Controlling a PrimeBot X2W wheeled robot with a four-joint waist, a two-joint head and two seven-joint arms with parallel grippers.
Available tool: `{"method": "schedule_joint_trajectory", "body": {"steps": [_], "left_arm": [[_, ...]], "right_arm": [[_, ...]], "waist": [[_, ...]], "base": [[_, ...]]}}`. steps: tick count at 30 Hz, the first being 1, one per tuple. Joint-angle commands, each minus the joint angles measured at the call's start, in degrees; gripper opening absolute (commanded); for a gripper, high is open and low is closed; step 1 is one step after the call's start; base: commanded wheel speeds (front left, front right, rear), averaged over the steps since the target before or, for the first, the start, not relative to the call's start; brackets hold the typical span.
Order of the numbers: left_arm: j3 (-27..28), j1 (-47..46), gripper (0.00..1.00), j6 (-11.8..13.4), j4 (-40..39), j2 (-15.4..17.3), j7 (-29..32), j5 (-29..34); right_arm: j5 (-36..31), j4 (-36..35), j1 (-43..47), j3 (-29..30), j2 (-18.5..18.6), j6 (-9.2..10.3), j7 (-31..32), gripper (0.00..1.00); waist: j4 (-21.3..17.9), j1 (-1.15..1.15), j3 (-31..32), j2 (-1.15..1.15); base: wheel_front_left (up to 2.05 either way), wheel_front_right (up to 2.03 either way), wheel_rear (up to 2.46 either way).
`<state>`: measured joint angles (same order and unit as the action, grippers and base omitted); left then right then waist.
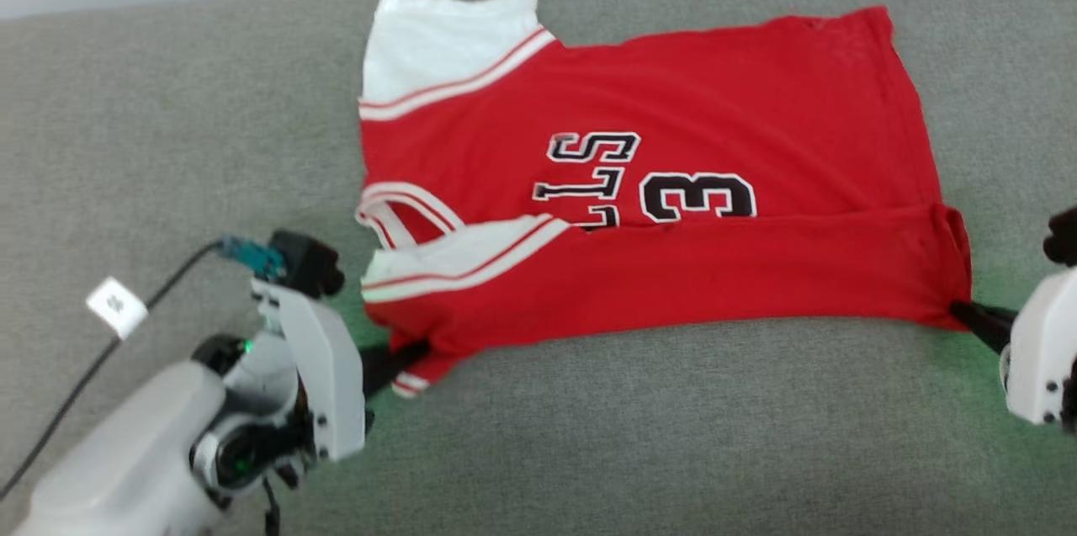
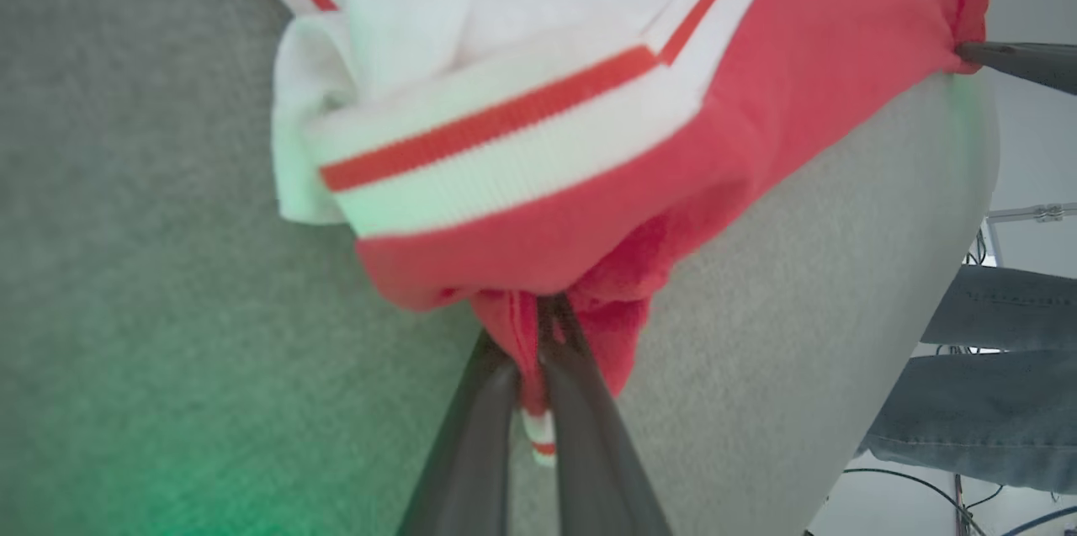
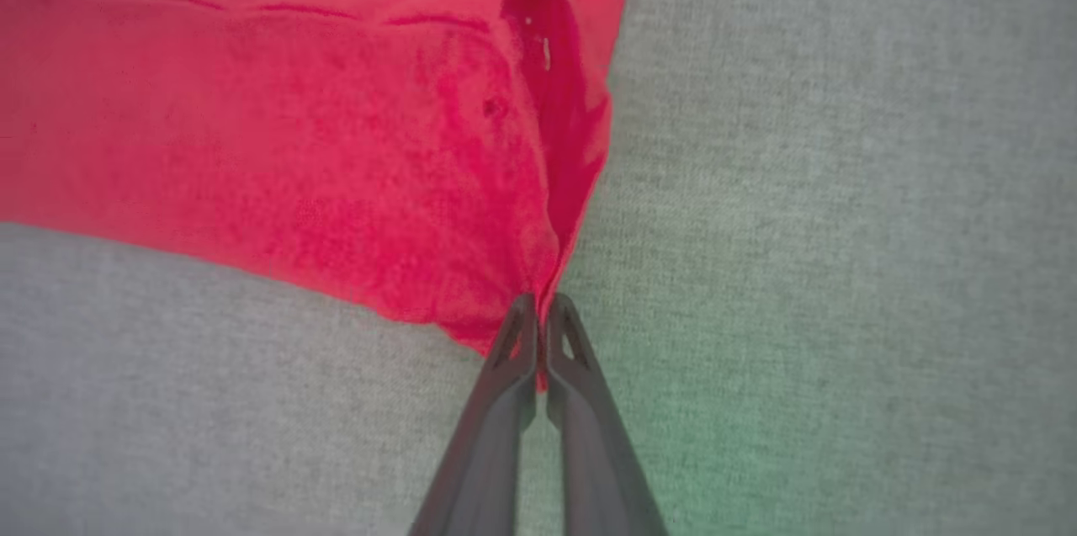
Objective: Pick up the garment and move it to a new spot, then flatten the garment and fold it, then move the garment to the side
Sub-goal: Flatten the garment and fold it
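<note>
Folding in progress: the garment (image 1: 690,98), a red jersey with white sleeves, lies spread on the grey cloth-covered desk (image 1: 168,140), its long axis running crosswise between the two arms. Its near edge is doubled over as far as the lower edge of the chest lettering (image 1: 648,178). On the collar side of the lettering, the left claw (image 1: 419,349) is clamped narrow on the near corner. On the hem side, the right claw (image 1: 961,311) pinches the opposite near corner. Each arm holds its own end. The next fold likely means carrying this edge away from the robot, across the lettering.
</note>
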<state>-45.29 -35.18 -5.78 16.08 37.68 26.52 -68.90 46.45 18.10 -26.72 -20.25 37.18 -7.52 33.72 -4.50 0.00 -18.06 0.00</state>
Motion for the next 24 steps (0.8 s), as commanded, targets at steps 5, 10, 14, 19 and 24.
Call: {"method": "schedule_joint_trajectory", "body": {"steps": [5,10,14,19,24], "left_arm": [[-0.5,6.1,0.0,2.2,-7.0,3.7,-0.6,0.2],[0.0,11.6,0.0,5.3,-14.6,7.4,-2.9,0.4],[0.3,15.1,0.0,7.5,-19.7,8.8,-4.4,-0.4],[1.3,17.3,0.8,9.1,-22.7,9.3,-7.5,0.1],[4.2,19.1,1.0,9.7,-25.9,10.7,-12.3,-0.2]], "right_arm": [[1.2,-6.8,7.4,3.8,2.5,0.06,1.8,0.0],[0.1,-11.4,13.4,8.0,2.4,0.06,3.4,0.0],[-0.9,-14.6,17.9,11.5,1.3,0.06,4.7,0.0],[-3.0,-19.0,21.5,15.6,-0.3,0.06,4.4,0.8],[-5.3,-22.7,21.1,19.1,-2.5,0.06,1.2,1.0]], "waist": [[0.6,0.0,0.8,0.0],[0.3,0.0,1.2,0.0],[0.4,0.0,1.5,0.0],[0.6,0.0,2.0,0.0],[0.4,0.0,1.8,0.0]], "base": [[0.0,0.0,0.0],[0.0,0.0,0.0],[0.0,0.0,0.0],[0.0,0.0,0.0],[0.0,0.0,0.0]]}}
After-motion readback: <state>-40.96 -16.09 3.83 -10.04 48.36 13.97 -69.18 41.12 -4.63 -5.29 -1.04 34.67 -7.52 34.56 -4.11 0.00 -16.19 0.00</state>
